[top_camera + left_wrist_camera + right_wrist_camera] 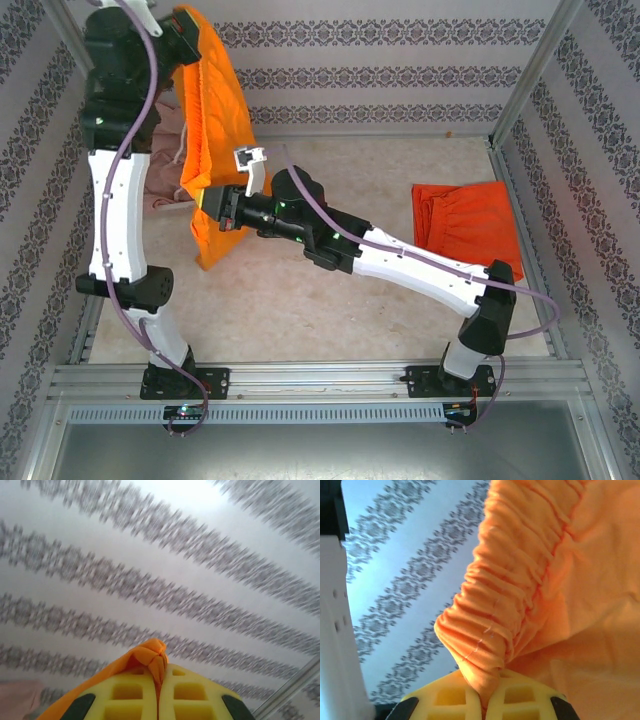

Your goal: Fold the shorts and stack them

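The bright orange shorts [215, 120] are held up off the table [330, 310] at the far left, stretched between the two grippers. One end is pinched by the left gripper [159, 685], which is held high at the far left. In the left wrist view its yellow fingers [127, 695] are pressed together, with a small bunch of orange fabric squeezed between them and poking out past the tips.

The lower part of the same shorts is gripped by the right gripper [213, 207], which is extended across from the right side of the table to the left. In the right wrist view its jaws are closed on a fold of the gathered waistband [520, 595], and the rest of the fabric is spread above and to the right. Below the right gripper a flap of the orange fabric hangs down. Whether it touches the table cannot be told.

The red-orange shorts [465, 225] are laid folded flat on the table at the far right, well apart from both grippers. The pink shorts [162, 185] are seen crumpled at the far left, partly hidden behind the left arm [115, 220] and the hanging orange fabric. Patterned walls [400, 70] are seen around the table.
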`<state>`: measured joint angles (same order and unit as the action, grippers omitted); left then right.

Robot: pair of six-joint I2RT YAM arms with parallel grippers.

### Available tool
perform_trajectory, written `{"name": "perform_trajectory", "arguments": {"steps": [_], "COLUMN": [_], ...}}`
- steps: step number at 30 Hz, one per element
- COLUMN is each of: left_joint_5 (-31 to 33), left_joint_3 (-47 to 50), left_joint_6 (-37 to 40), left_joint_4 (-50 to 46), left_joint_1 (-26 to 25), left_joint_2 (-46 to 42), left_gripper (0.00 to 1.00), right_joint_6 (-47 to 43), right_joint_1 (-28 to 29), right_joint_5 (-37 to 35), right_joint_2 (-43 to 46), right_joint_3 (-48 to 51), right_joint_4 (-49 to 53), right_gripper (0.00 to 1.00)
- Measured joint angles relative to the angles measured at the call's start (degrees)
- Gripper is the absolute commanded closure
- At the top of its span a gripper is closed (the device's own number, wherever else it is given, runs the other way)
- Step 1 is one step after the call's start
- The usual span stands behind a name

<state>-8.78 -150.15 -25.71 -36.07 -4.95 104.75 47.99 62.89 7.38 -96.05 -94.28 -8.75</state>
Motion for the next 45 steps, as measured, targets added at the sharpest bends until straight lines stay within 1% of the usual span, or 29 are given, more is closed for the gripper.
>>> {"name": "perform_trajectory", "arguments": {"steps": [4,7,10,13,17,20,23,24,26,28,29,30,31,33,34,36,39,42,44,45], "left_joint_5": [-0.5,-1.2,-1.9,-2.6,-3.5,-3.5,-3.5,-3.5,-3.8,-3.7,-3.3,-2.9,-2.7,-2.0,-1.7,-1.2,-0.5,0.0,0.0,0.1], "left_joint_3": [-1.0,-1.0,-1.0,-0.9,-0.5,-0.5,-0.5,-0.5,-0.6,-0.8,-0.9,-1.2,-1.6,-2.1,-2.1,-2.1,-0.9,3.9,10.9,16.5], "left_joint_6": [0.4,2.2,4.4,6.0,6.8,7.1,5.9,5.2,4.0,2.9,2.7,2.8,3.2,4.3,5.2,6.5,8.4,9.9,10.4,10.6], "left_joint_4": [0.1,0.8,2.0,3.2,6.2,9.3,13.5,15.0,16.7,18.4,18.9,19.2,19.6,19.8,19.7,18.9,17.5,16.3,16.9,18.3], "left_joint_1": [-2.0,-6.6,-12.2,-17.0,-22.2,-25.4,-27.8,-28.4,-29.2,-29.6,-29.5,-29.2,-28.9,-28.3,-28.0,-27.6,-27.2,-27.1,-27.1,-27.1], "left_joint_2": [-1.7,0.0,5.3,13.4,26.4,35.8,43.7,45.9,48.9,50.7,50.9,50.9,50.7,49.5,48.2,45.4,38.0,27.9,19.6,14.7], "left_gripper": [1.0,1.0,1.0,1.0,1.0,1.0,0.99,0.94,0.81,0.67,0.58,0.46,0.38,0.25,0.2,0.13,0.01,0.0,0.0,0.0], "right_joint_6": [2.0,3.8,6.6,9.2,11.4,12.2,12.1,12.0,12.1,12.4,12.4,12.8,13.0,12.8,12.6,11.7,9.9,7.1,4.6,3.0], "right_joint_1": [-0.6,-2.7,-6.3,-9.7,-15.3,-22.4,-30.9,-33.6,-38.8,-42.8,-43.9,-44.8,-45.5,-46.3,-46.3,-46.3,-46.3,-46.3,-46.3,-46.3], "right_joint_5": [-0.2,-1.4,-3.7,-7.6,-11.5,-12.0,-10.5,-9.4,-6.6,-3.2,-1.8,-0.5,0.6,2.0,2.3,2.6,2.1,0.9,-0.3,-0.9], "right_joint_2": [7.3,15.6,25.0,34.2,46.5,55.4,62.4,64.2,66.9,67.9,68.0,68.0,68.0,68.0,68.3,69.0,70.2,70.1,68.5,66.8], "right_joint_3": [10.1,20.7,33.0,45.5,60.5,68.2,73.7,75.5,78.8,81.7,82.6,83.6,84.1,84.0,83.5,81.5,76.1,69.5,65.2,62.8], "right_joint_4": [-3.8,-5.7,-6.6,-5.2,0.9,9.1,17.1,18.8,21.5,24.1,25.3,26.8,28.5,30.6,31.8,34.9,39.1,42.1,44.0,45.1], "right_gripper": [1.0,1.0,1.0,1.0,0.99,0.99,0.94,0.93,0.89,0.76,0.7,0.63,0.54,0.42,0.38,0.31,0.26,0.24,0.22,0.22]}}
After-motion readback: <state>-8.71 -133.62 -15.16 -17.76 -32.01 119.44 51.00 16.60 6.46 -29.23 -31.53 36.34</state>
